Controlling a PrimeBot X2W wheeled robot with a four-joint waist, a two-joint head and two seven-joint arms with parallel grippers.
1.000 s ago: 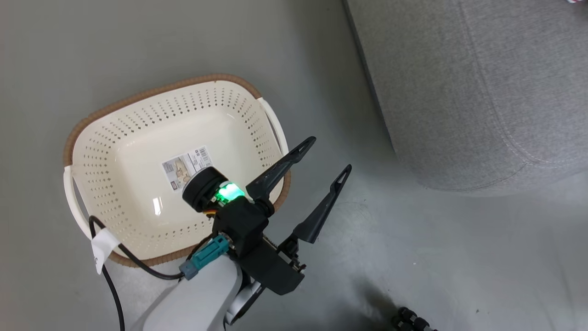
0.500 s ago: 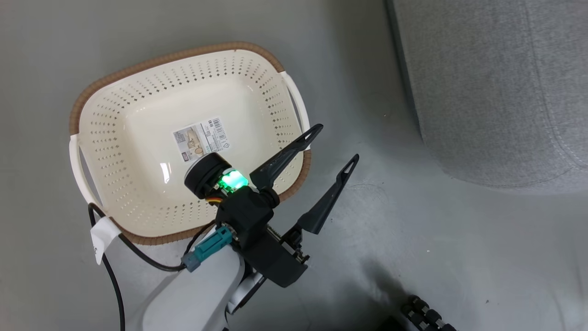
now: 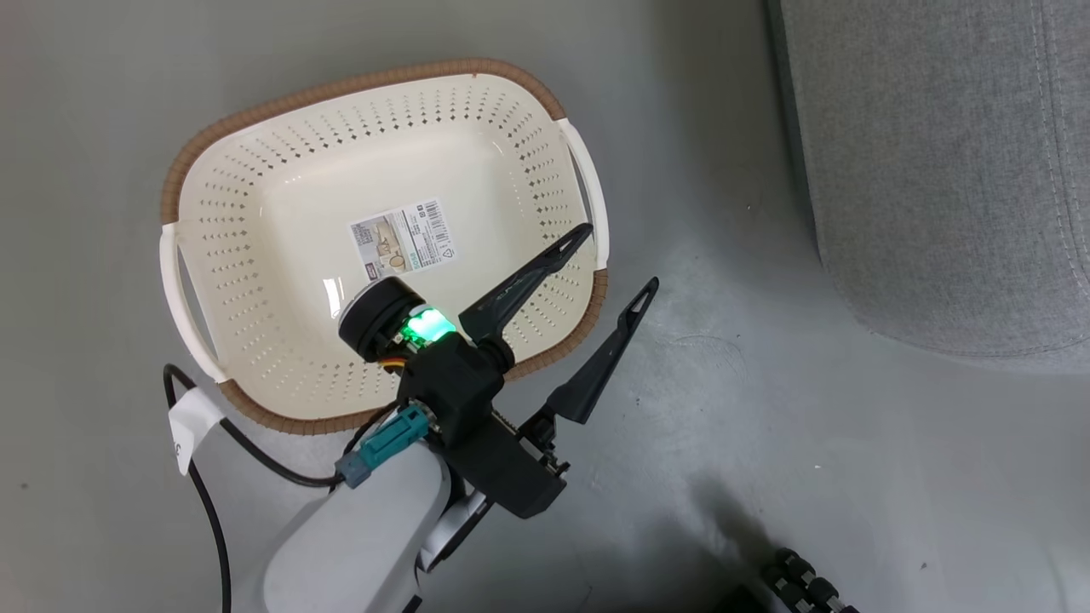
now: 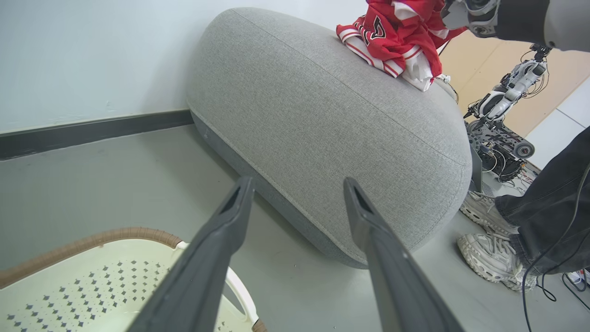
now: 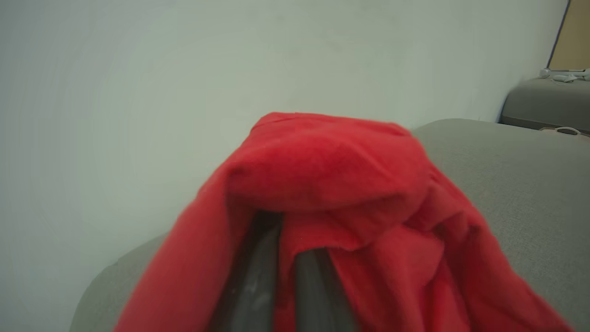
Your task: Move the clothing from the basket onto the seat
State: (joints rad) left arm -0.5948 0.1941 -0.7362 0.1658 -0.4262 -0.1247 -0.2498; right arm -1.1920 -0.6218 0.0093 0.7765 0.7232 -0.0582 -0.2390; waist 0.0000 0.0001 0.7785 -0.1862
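Left jaws gape wide at the basket (image 3: 213,196) rim, head view; right wrist view: right jaws clamped on red clothing (image 5: 322,161).

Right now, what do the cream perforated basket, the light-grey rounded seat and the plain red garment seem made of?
Cream perforated basket: moulded plastic, glossy, with a glare spot; brown rim looks woven, possibly moulded.
Light-grey rounded seat: matte woven upholstery with stitched seam.
Plain red garment: soft matte knit, probably; folds limply.
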